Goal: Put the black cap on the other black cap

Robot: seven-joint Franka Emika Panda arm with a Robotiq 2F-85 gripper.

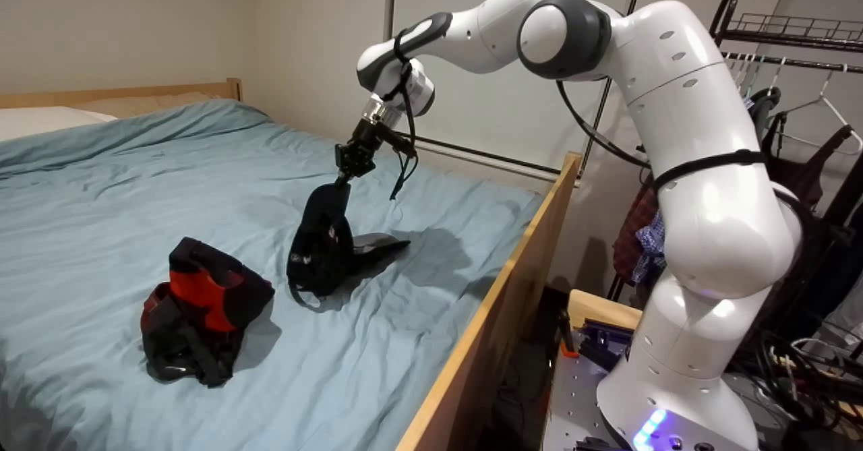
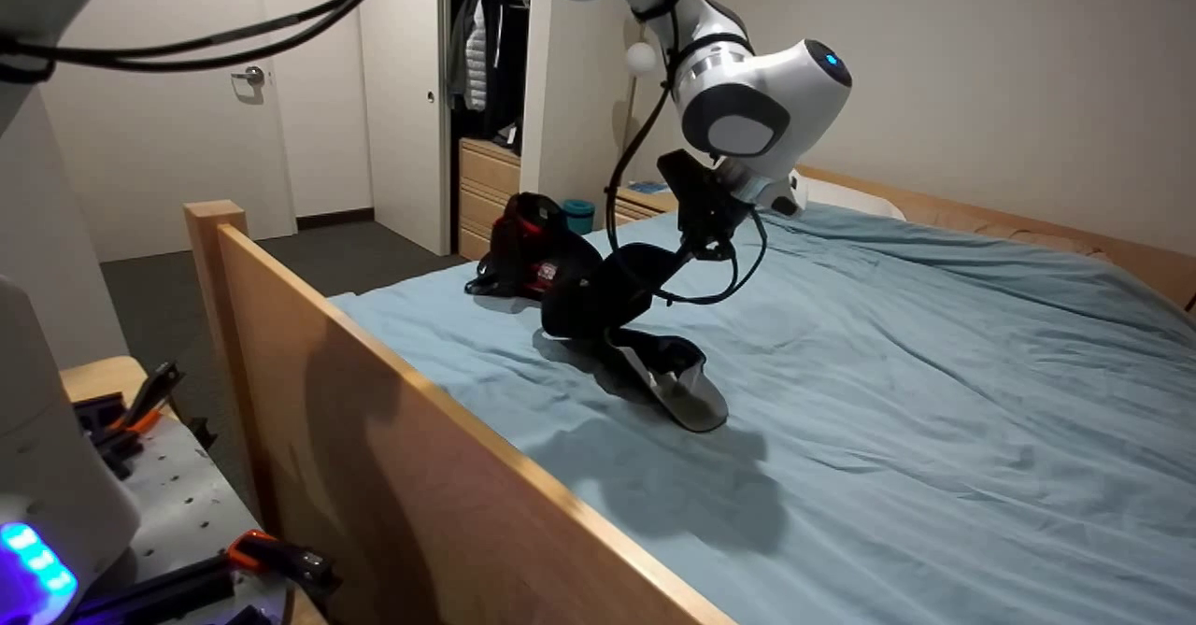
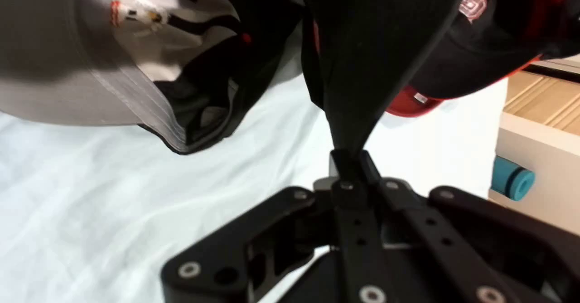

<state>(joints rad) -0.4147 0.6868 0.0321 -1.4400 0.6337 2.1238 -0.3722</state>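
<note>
My gripper [image 1: 343, 180] is shut on the brim of a black cap [image 1: 322, 242], which hangs tilted below it. In the wrist view the fingertips [image 3: 352, 160] pinch the dark cap edge [image 3: 385, 45]. The held cap also shows in an exterior view [image 2: 598, 296]. The other black cap [image 1: 384, 254] lies on the bed close beside the held one. Its grey brim underside [image 2: 696, 403] faces up, and its open inside with a white label shows in the wrist view [image 3: 181, 54]. I cannot tell whether the two caps touch, or whether the held cap touches the bed.
A red and black cap [image 1: 209, 296] stands on the blue bed sheet [image 1: 87, 249]; it also shows in an exterior view [image 2: 528, 242] and the wrist view [image 3: 480, 58]. A wooden bed board [image 1: 492, 323] runs between the robot base and the mattress. A cable [image 2: 621, 172] hangs by the wrist.
</note>
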